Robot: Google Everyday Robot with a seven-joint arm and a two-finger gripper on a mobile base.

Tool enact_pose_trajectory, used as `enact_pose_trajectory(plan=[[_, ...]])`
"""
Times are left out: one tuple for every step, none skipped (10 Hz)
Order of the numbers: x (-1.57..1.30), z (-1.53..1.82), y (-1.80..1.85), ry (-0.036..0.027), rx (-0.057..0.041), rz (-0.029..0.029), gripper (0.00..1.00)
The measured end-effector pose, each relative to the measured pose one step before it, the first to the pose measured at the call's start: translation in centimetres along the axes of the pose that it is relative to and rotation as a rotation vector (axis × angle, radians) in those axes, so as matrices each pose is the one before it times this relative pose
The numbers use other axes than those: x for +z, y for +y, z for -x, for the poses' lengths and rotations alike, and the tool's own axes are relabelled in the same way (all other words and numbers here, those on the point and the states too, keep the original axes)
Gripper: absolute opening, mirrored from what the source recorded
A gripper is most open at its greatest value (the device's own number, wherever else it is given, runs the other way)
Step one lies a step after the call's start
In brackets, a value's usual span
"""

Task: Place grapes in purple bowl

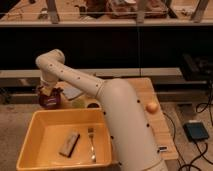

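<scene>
The purple bowl (50,102) sits at the left end of the wooden table (142,87), just behind the yellow tub. My gripper (48,93) hangs at the end of the white arm, right over the bowl. A dark reddish mass at the bowl under the gripper may be the grapes, but I cannot tell them apart from the bowl, nor whether they lie in it or are held.
A big yellow tub (37,134) stands in front, holding a brown block (69,144) and a fork (91,143). A round orange-yellow fruit (152,106) lies at the table's right. A small dark object (93,105) and a pale green one (78,103) sit mid-table.
</scene>
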Motion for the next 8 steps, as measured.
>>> enact_pose_trajectory(plan=[[0.072,0.087,0.257,-0.00046,0.01053,0.00287,0.47],[0.044,-0.016,0.213,-0.00219,0.01088,0.00334,0.6],[0.113,-0.16,0.035,-0.00151,0.00658,0.00064,0.69],[0.089,-0.199,0.001,-0.00014,0.00461,0.00057,0.76],[0.117,-0.245,-0.014,0.00309,0.00707,-0.00033,0.8],[0.111,-0.195,0.089,0.01903,0.01718,-0.00186,0.8],[0.047,0.009,0.07,0.01382,0.0084,-0.00221,0.8],[-0.157,0.115,0.211,0.00427,0.00525,0.00146,0.8]])
